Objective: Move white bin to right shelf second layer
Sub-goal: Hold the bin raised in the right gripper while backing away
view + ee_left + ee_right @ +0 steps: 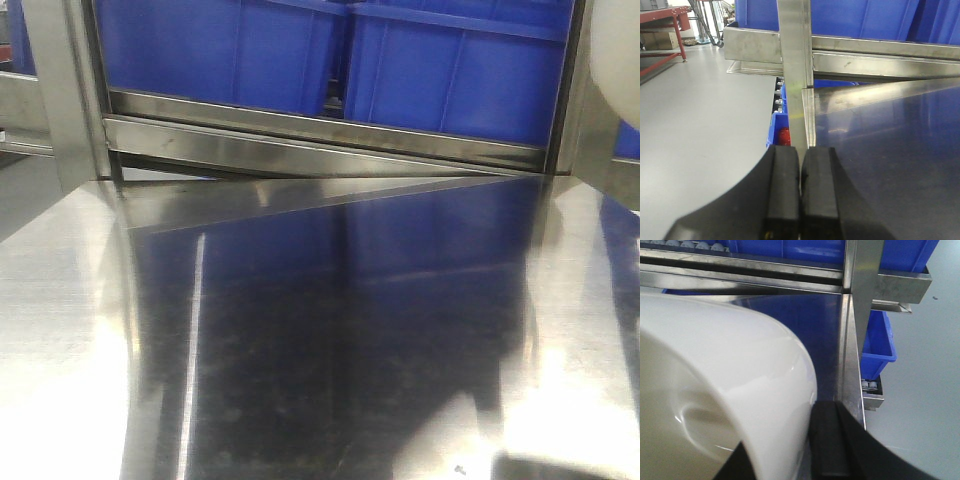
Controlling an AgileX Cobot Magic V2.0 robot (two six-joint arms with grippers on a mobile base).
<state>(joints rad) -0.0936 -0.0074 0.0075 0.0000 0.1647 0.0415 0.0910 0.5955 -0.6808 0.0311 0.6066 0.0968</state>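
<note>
Plainly, my right gripper (807,455) was clamped on the rim of the one white bin (715,370), held over the counter's (300,330) right edge. My left gripper (800,195) was closed on nothing. The roller shelf level (695,245) lay straight ahead and higher, by two blue crates (230,50).

Left gripper (801,172): jaws pressed together, black pad against black pad, nothing held between them, pointing forward.

Right gripper (785,450): jaws clamped across the wall of the white bin (715,365). One black finger (827,445) sits outside the wall, the other is partly hidden behind it.
</note>
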